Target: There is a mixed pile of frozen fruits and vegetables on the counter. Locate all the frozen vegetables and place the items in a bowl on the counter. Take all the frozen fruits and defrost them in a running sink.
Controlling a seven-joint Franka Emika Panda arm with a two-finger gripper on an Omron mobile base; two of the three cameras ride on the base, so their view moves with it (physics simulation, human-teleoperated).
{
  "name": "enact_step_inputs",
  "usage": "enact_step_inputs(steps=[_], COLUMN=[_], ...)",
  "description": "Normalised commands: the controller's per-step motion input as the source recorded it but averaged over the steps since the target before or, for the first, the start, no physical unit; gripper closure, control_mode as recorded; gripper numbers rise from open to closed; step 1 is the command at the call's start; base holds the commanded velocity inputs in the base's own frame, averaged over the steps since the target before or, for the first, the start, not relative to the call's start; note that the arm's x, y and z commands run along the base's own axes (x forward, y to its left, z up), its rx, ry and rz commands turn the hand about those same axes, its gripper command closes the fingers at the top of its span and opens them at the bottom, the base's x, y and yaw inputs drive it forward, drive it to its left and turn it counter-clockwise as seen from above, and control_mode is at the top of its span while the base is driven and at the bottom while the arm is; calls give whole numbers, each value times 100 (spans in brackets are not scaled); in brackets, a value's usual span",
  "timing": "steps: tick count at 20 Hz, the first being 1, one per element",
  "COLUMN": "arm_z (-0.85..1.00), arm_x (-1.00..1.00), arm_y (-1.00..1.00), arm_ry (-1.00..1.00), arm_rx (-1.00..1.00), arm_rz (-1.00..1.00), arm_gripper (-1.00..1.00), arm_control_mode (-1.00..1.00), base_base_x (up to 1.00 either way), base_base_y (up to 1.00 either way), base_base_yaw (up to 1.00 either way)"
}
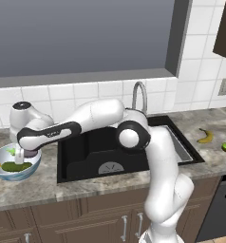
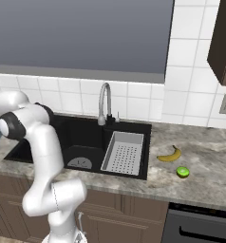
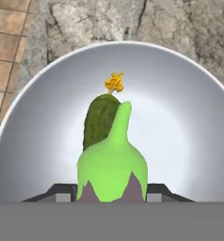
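Vegetables first: the cucumber point(image 1: 16, 166) already lies inside the bowl point(image 1: 33, 167), which stands on the worktop point(image 1: 43, 182) at the sink's left edge, and the eggplant point(image 3: 112, 162) is pinched between the fingers of the hand point(image 1: 20, 154), held over the bowl's middle with its green cap pointing into the bowl, just above or against the cucumber; I cannot tell whether they touch. From the hand view the eggplant's grey-purple body sits between the two dark fingertips, so the hand is pressed on it and has not let go. By my reading, the vegetable half of the job is all but done: what is left there is to release the eggplant into the bowl. The fruit half looks untouched. The banana point(image 2: 169, 154) and the lime point(image 2: 183, 172) lie on the worktop to the right of the sink point(image 2: 81, 142), near each other but apart, the lime nearer the front edge. Both have yet to go into the basin. I see no water coming from the faucet point(image 2: 104, 102), so it probably needs turning on too.
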Motion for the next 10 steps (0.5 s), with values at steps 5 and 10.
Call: enact_step_inputs(steps=[5, 10], arm_z=[-4, 0], arm_x=[20, 13], arm_y=[26, 34], arm_ry=[5, 7], arm_rx=[0, 0], arm_rz=[0, 0], arm_gripper=[100, -100], arm_control_mode=[-100, -100], base_base_x=[0, 0], base_base_y=[0, 0], base_base_yaw=[0, 0])
